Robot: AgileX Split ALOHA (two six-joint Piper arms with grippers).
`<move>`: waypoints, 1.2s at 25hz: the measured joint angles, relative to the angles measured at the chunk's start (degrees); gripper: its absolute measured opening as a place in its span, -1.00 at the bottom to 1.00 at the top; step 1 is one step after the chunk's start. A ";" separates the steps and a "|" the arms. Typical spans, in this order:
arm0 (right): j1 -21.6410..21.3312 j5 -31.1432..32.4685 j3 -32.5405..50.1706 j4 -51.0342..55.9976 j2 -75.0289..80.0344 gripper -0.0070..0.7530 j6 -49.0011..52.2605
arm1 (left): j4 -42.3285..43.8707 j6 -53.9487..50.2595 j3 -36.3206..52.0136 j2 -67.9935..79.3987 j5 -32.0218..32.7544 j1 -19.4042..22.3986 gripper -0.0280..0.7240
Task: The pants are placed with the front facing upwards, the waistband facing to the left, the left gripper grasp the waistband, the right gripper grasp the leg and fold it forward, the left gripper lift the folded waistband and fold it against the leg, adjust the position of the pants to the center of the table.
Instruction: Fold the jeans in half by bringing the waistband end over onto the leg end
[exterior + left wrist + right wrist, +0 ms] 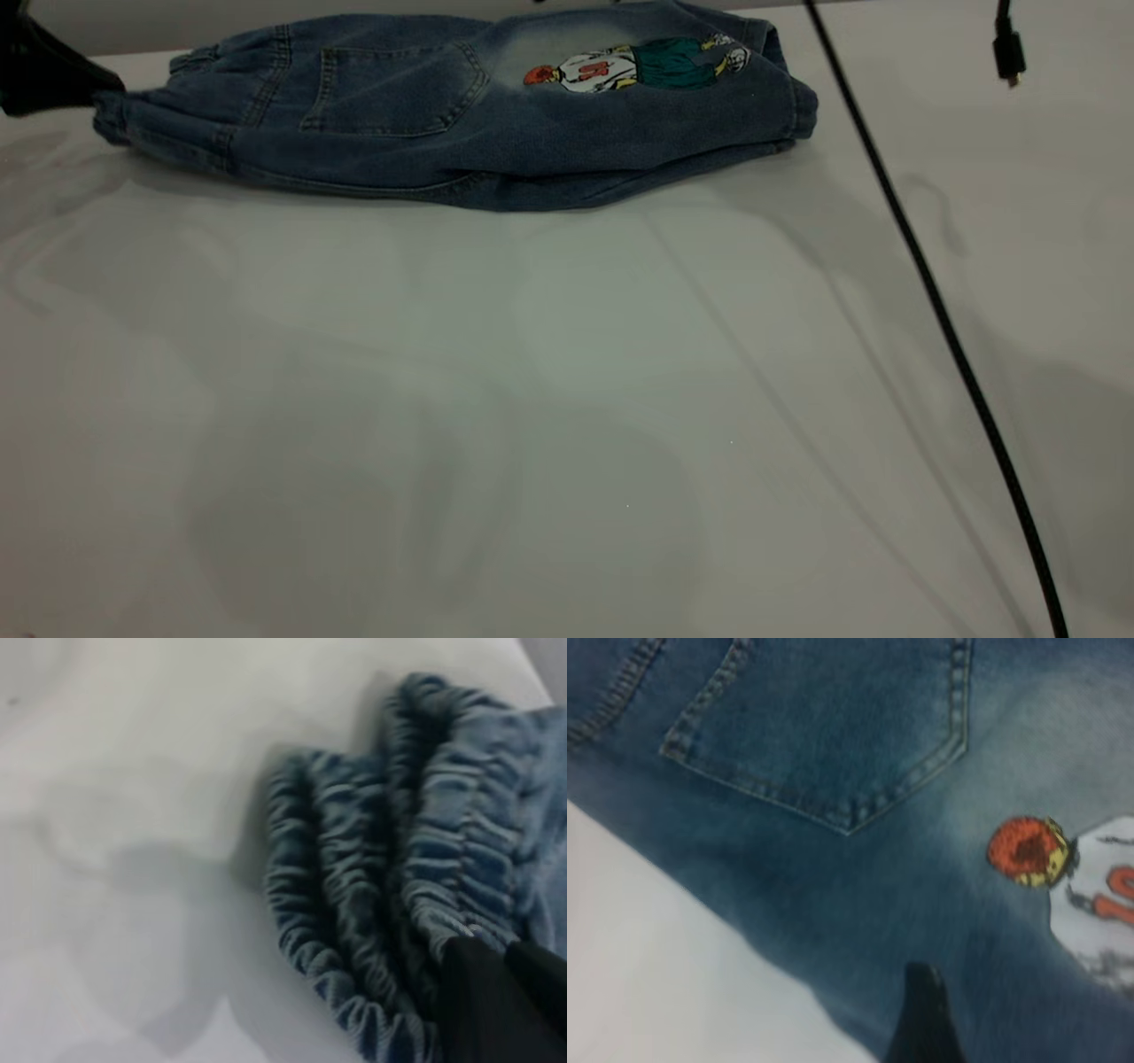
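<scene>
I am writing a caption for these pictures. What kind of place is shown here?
Probably a robot test bench, not a home: a bare white table, a hanging black cable, and folded pants with the left gripper at the waistband.

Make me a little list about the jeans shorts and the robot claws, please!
pants: blue denim pants, folded lengthwise, lying at the far edge of the table
side showing: back pocket and cartoon-figure print face up
waistband: ruched waistband bunched at the pants' left end
left claw: left claw at the waistband, touching the fabric; grip not clear
right claw: right claw over the denim below the pocket; only one fingertip shows
cable: black cable crosses the table on the right
</scene>
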 joint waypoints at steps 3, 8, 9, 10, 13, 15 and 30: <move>0.44 -5.10 -0.29 0.13 1.89 0.23 -1.70 | 0.88 0.00 0.00 -1.25 1.10 0.00 -0.75; 0.46 -12.59 -0.29 0.11 5.01 0.23 -2.33 | 1.49 -0.05 0.00 -2.37 3.93 0.00 -0.75; 0.46 -13.23 -0.29 0.11 5.61 0.23 -2.46 | 1.49 0.01 0.00 -2.83 4.21 0.00 -0.75; 0.46 -13.65 -0.29 0.11 6.03 0.23 -2.46 | 1.61 0.01 0.00 -3.33 4.46 0.00 -0.75; 0.46 -13.67 -0.29 0.04 7.65 0.23 -2.46 | 2.60 0.01 -0.04 -5.40 4.80 0.00 -0.75; 0.46 -13.44 -0.29 0.05 8.61 0.23 -2.46 | 4.03 0.01 -0.65 -6.86 5.16 0.00 -0.75; 7.86 -4.00 -0.39 0.11 10.21 0.23 -3.71 | 5.99 -0.44 -5.75 -9.98 7.77 -4.78 -0.75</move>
